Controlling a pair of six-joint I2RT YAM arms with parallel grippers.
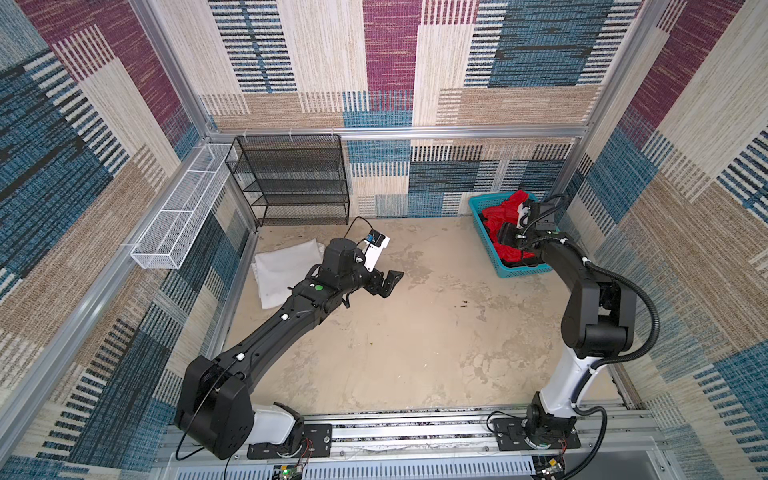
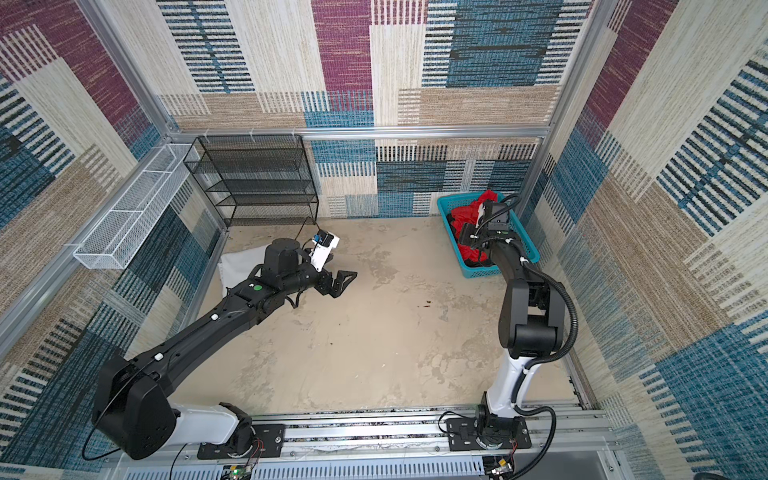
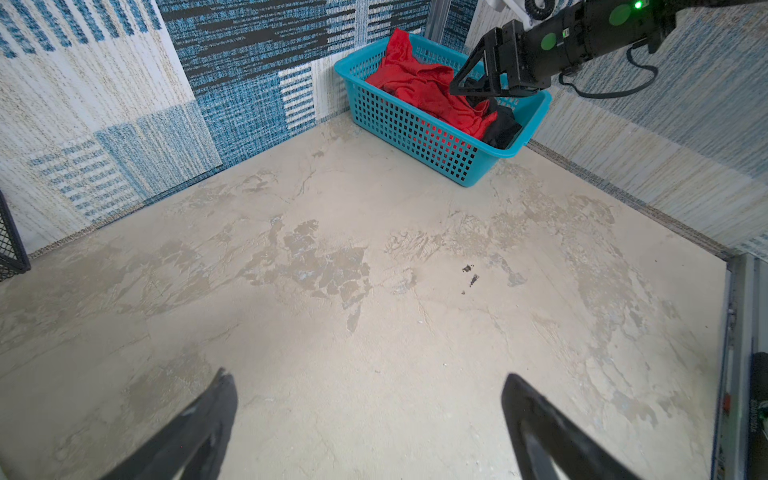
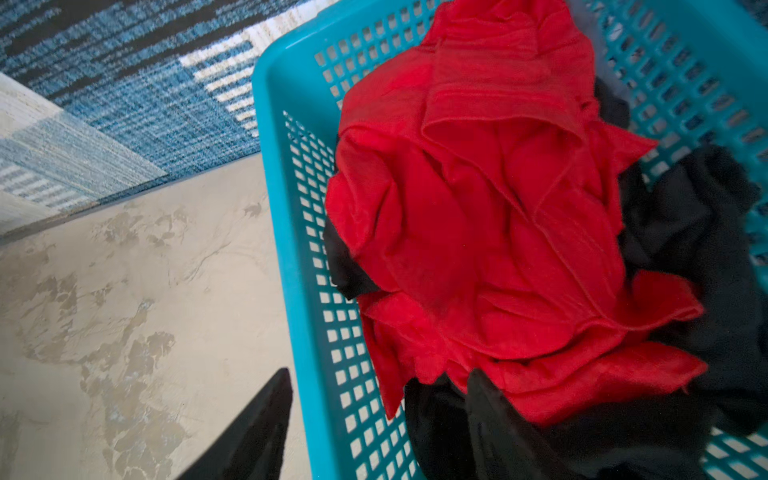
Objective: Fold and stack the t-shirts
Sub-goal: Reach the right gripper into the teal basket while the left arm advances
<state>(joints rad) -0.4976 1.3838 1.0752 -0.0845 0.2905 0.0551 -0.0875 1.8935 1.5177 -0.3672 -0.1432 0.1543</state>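
A crumpled red t-shirt (image 4: 478, 228) fills the teal basket (image 4: 291, 208) at the back right in both top views (image 1: 500, 214) (image 2: 467, 216). A black t-shirt (image 4: 698, 232) lies under and beside it. My right gripper (image 4: 379, 374) hangs over the basket's left wall with its jaws apart. One finger is outside over the table and the other is above the cloth, with nothing gripped. A folded white t-shirt (image 1: 286, 270) lies at the back left, partly hidden by my left arm. My left gripper (image 3: 368, 376) is open and empty above the bare table (image 1: 392, 284).
A black mesh rack (image 1: 291, 183) stands against the back wall on the left. A white wire basket (image 1: 178, 220) hangs on the left wall. Patterned walls close in the table on three sides, and the arm bases sit on a rail along the front edge.
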